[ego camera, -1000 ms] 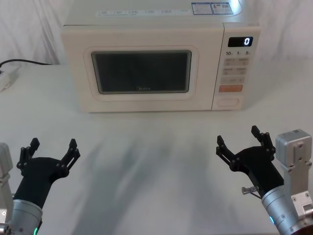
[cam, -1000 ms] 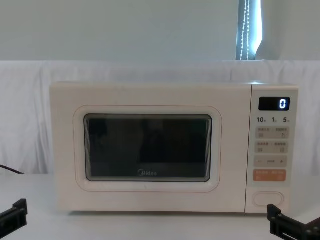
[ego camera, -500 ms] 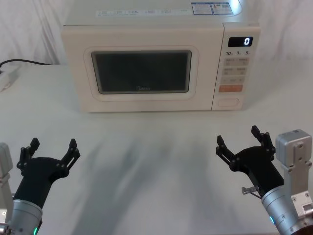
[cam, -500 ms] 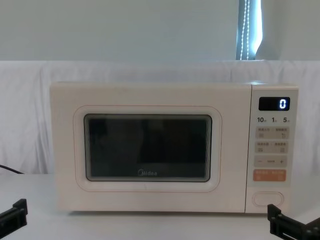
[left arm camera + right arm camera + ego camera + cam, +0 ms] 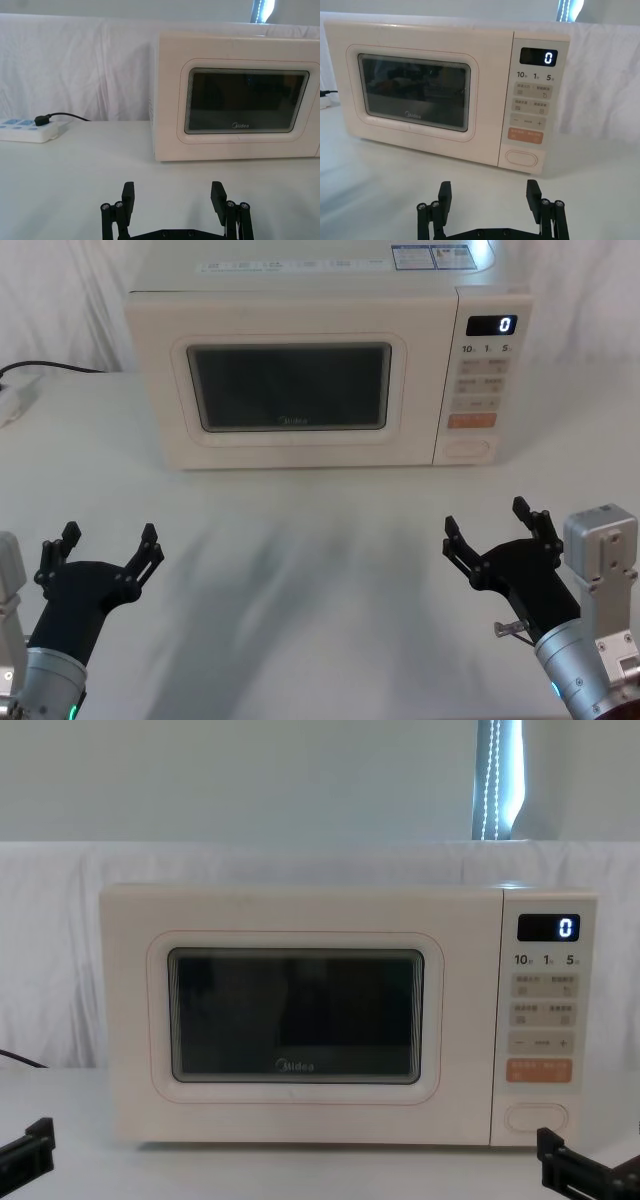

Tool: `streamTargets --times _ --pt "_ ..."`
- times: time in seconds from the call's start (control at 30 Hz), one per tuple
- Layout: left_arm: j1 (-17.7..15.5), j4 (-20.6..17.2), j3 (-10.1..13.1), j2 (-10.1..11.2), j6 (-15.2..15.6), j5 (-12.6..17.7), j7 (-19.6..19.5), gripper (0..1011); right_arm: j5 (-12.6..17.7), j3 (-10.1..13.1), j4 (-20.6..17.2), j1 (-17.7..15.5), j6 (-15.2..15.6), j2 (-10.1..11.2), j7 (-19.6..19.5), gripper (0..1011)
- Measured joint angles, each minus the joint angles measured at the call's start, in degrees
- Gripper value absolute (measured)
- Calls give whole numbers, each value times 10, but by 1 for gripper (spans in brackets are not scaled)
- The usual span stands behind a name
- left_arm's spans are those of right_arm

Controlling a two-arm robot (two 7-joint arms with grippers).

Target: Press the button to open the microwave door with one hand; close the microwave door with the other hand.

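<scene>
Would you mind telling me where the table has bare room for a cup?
The table is bare between the microwave and both open pincers, left and right. Another patch lies between the microwave and the power strip. It is tightest beside that strip's cord.

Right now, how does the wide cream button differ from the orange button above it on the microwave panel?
The button is pill-shaped and cream, blending into the control panel; the orange button is rectangular and stands out. The cream one sits lowest on the panel and bears no print, while the orange one carries small markings. Both are untouched.
</scene>
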Motion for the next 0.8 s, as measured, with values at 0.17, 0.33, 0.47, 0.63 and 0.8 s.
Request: streamTargets --times 0.17,0.33,0.47,0.63,0.8 --pt "0 0 0 0 0 0 0 1001 0 0 0 0 0 0 0 889" --pt "0 0 0 0 0 0 0 1001 0 0 0 0 0 0 0 757" --pt "0 0 0 0 0 0 0 1001 0 0 0 0 0 0 0 621" --pt "0 0 0 0 0 0 0 1001 0 0 0 0 0 0 0 464" --pt "0 0 0 0 0 0 0 1001 0 0 0 0 0 0 0 303"
